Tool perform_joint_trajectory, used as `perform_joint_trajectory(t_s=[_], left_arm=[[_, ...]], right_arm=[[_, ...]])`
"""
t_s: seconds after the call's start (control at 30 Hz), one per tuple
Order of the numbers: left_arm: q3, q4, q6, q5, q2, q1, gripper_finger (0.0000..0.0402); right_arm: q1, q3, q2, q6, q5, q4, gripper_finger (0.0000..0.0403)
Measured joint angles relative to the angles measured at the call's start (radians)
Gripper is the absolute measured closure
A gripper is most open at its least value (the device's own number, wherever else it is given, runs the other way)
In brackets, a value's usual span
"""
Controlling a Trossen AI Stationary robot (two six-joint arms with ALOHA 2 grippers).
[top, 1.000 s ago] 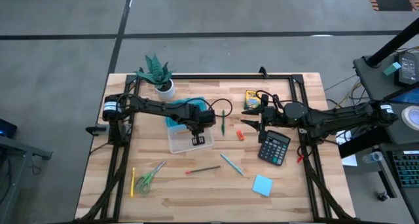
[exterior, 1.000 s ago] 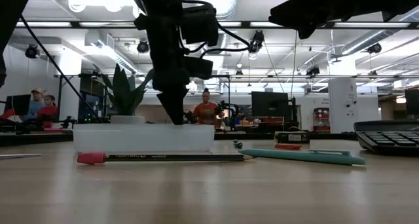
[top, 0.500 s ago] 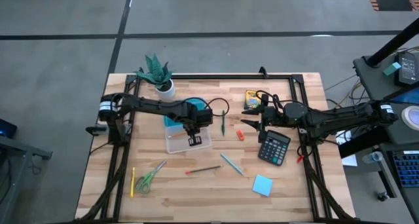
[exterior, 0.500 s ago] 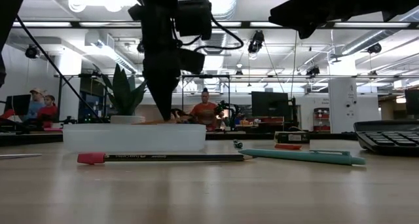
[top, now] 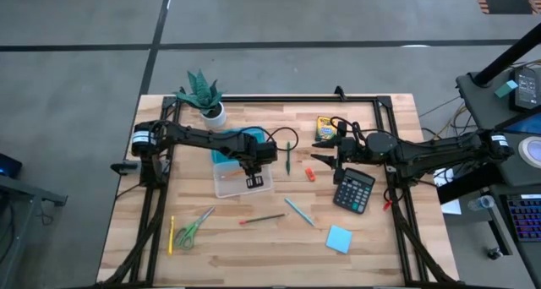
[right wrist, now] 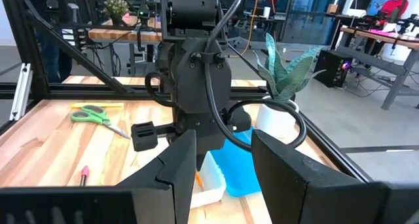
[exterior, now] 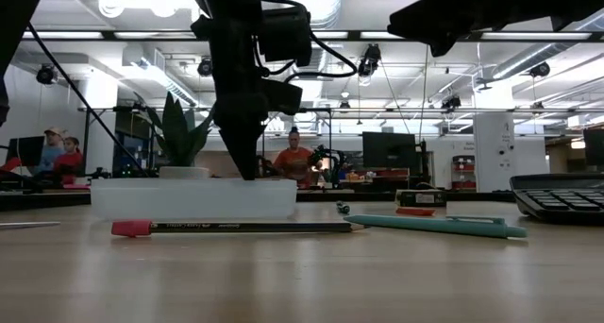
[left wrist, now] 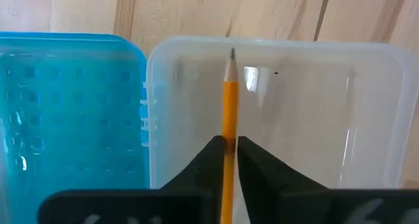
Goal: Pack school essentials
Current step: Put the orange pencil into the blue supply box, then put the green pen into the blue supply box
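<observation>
The pencil (left wrist: 229,112) sits over the open case (top: 243,184) (its lid (left wrist: 69,106) alongside), scissors (top: 193,229) nearer the front edge.

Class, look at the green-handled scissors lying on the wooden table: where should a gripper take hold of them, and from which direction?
Probably at the pivot neck, between handles and blades, from straight above. The green-handled scissors lie flat and apparently closed on the wooden table, so that narrow middle suits two fingers set across it. The yellow pencil alongside leaves little room on that side.
</observation>
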Motion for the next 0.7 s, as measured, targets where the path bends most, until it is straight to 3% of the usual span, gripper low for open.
perform_joint_trajectory(t_s=[0.2, 0.47, 0.7], left_arm=[[0.001, -0.001, 0.0, 0.0, 0.0, 0.0, 0.0321], [0.022, -0.018, -0.012, -0.001, -0.069, -0.024, 0.0315], [-0.057, 0.17, -0.05, -0.172, -0.212, -0.132, 0.0314]], right_arm=[[0.0, 0.0, 0.0, 0.0, 0.0, -0.001, 0.0266], [0.0, 0.0, 0.0, 0.007, 0.001, -0.003, 0.0266], [0.0, 0.0, 0.001, 0.071, 0.02, -0.015, 0.0266]])
